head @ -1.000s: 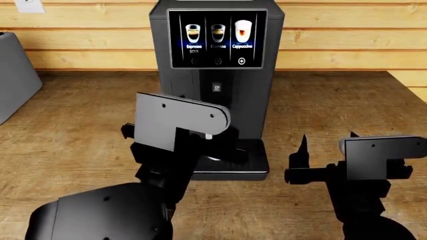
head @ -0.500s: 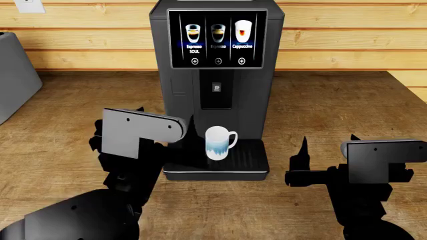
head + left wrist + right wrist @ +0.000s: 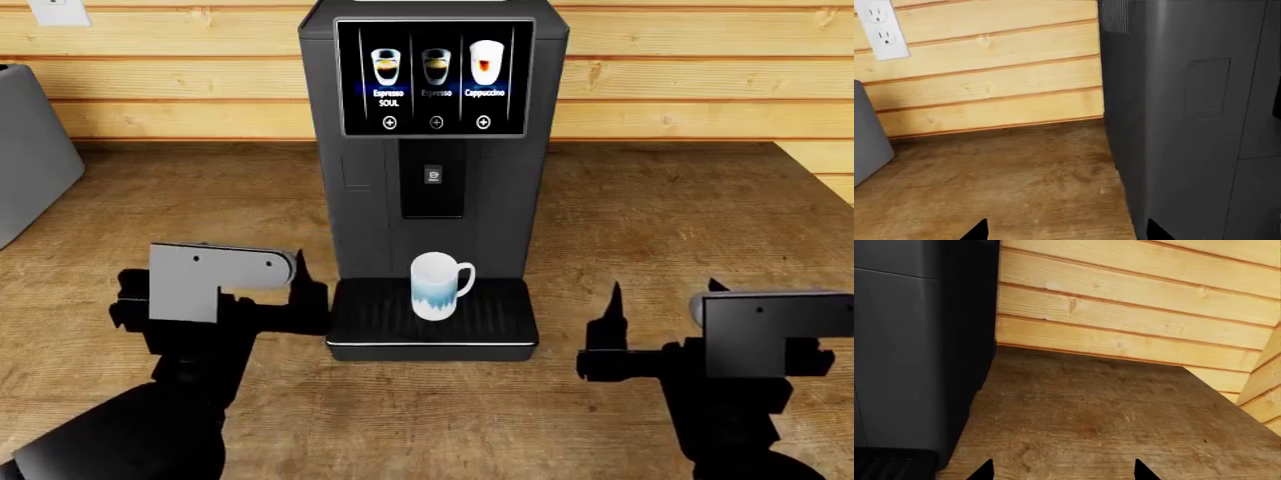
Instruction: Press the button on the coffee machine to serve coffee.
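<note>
Fingers (image 3: 304,283) of the left arm are spread, empty, nearer the coffee machine (image 3: 434,150); its buttons (image 3: 437,122) are found up and farther right.

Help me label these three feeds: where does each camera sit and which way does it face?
Head: high, looking down at the coffee machine, mug, both arms.
Left wrist: low, facing the machine's side and wall outlet; only tips show.
Right wrist: low, facing the machine's other side and the wall; tips only.
All share the machine.
</note>
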